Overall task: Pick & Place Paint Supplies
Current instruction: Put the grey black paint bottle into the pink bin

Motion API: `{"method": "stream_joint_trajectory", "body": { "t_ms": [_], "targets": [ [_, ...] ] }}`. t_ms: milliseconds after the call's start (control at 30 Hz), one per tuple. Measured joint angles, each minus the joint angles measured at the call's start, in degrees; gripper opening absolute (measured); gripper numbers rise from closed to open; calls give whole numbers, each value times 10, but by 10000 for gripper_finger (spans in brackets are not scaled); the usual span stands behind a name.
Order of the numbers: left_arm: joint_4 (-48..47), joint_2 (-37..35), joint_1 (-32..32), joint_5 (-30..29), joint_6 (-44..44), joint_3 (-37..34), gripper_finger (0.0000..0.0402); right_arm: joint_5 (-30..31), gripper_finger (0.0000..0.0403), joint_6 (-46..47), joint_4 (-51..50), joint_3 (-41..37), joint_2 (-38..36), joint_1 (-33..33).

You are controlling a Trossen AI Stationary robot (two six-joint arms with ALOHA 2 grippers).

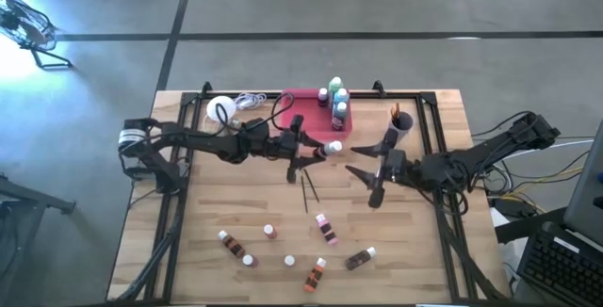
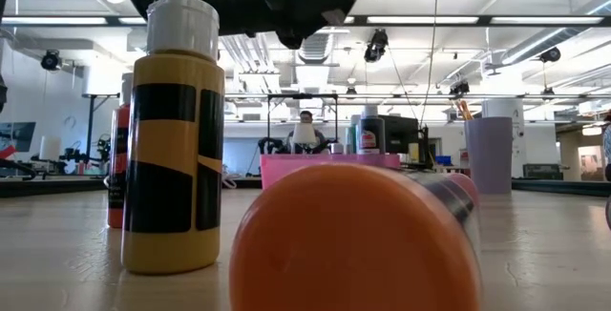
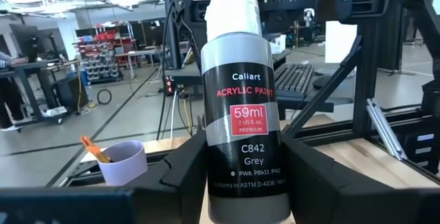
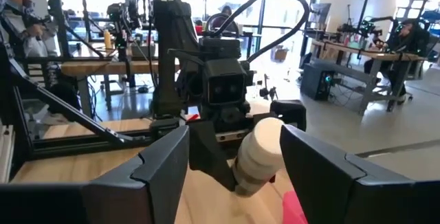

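You see a shiny plastic grey paint bottle and a smooth pale wood table.

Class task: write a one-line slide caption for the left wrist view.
Left gripper shut on a grey acrylic paint bottle, a purple cup with brushes on the table beyond.

Tray at far centre with bottles on its right end, lamp left of it, cup right, brushes mid-table, small bottles scattered along near edge.
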Motion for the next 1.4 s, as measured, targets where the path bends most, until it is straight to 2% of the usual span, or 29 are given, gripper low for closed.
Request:
{"method": "stream_joint_trajectory", "body": {
  "t_ms": [433,933,1100,1400],
  "targets": [
    [-1,0,-1,15,-1,0,168,7,268,15,3,0,19,-29],
    [-12,0,-1,24,2,0,168,5,287,35,37,0,65,-61],
    [-12,1,-1,24,3,0,168,5,282,46,41,0,70,-65],
    [-18,1,-1,23,10,0,168,4,243,52,50,0,87,-77]
  ]
}}
